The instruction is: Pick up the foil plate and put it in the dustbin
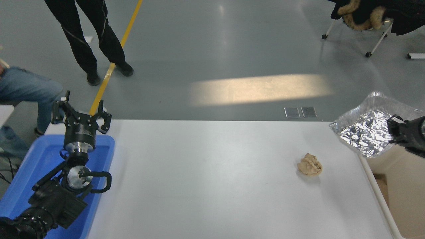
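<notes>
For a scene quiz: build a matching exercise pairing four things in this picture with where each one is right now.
Things:
1. foil plate
2. paper ball
3. left pincer
4. dustbin

Places:
A. lying on the white table
B. beside the table's right edge
C. held in the air by the right pincer, over the bin's far corner
D. parked above the blue bin, lower left

Pairs: 1-C, 2-A, 3-D, 4-B

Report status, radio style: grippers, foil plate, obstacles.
Right gripper shut on foil plate, held over dustbin. Left gripper open, parked above blue bin. Nothing blocking the drop.
</notes>
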